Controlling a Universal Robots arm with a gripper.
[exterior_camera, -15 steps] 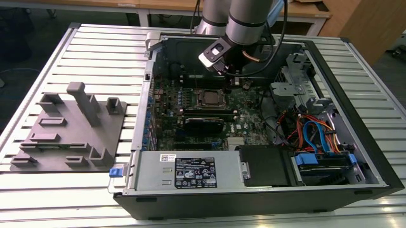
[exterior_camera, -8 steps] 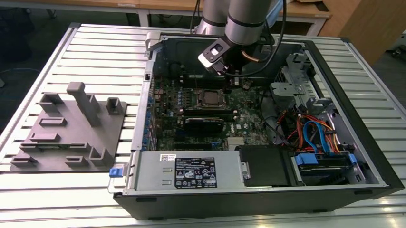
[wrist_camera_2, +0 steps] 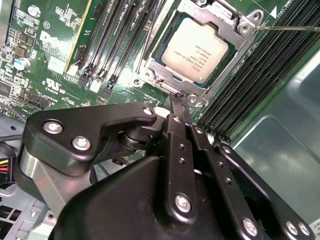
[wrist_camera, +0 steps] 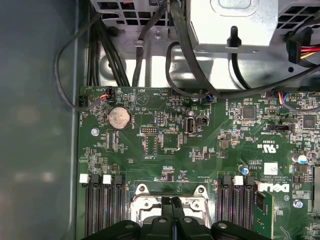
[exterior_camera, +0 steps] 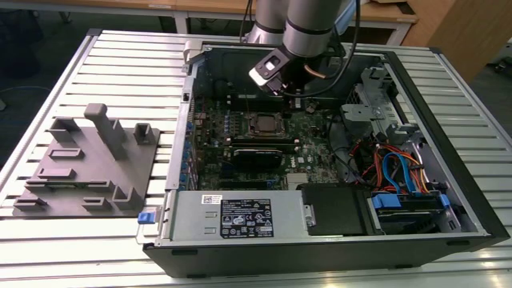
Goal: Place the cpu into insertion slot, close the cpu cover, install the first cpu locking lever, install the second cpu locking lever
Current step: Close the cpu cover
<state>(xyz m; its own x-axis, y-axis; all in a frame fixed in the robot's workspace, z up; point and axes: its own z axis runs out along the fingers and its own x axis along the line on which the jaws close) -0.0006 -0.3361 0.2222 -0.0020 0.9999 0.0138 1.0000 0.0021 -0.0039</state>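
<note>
The cpu, a square chip with a dull silvery top, lies flat in the insertion slot on the green board. It also shows in the exterior view as the cpu. The cpu cover, a silvery frame, lies down around the chip's edges. A thin metal locking lever runs out from one cover corner. My gripper is shut with nothing between its fingers, its tips just off the cover's edge. In the first wrist view the gripper stands over the cover. The exterior view shows the gripper by the socket's back right corner.
Black memory slots flank the socket on both sides. A long black card lies in front of it. Coloured cables and a drive cage fill the case's right side. The power supply sits in front. A grey fixture stands on the table.
</note>
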